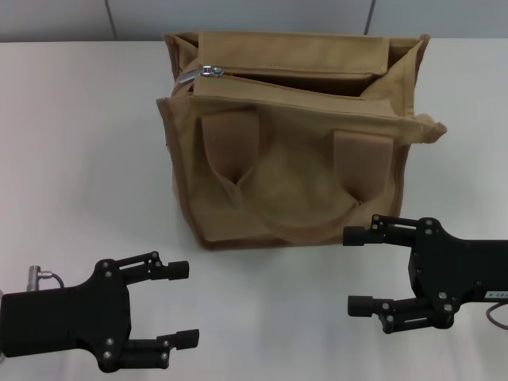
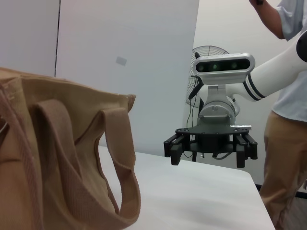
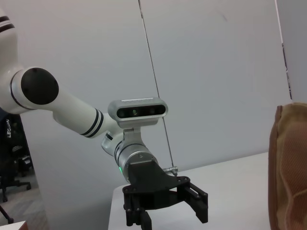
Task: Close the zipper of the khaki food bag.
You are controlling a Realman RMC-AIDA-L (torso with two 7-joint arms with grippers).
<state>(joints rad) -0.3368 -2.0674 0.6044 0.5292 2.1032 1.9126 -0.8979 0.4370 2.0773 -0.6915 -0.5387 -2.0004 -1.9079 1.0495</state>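
White table [image 1: 79,159] holds khaki food bag [image 1: 294,159]; beyond both spread pincers.

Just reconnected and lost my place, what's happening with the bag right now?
Nothing is being handled yet. The khaki food bag stands on the white table with its zipper open, pull tab at the robot's left end. The left gripper and right gripper both hover open in front of the bag, touching nothing.

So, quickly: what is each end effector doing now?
Left end effector: open, holding nothing, in front of the khaki food bag.
Right end effector: open, holding nothing.
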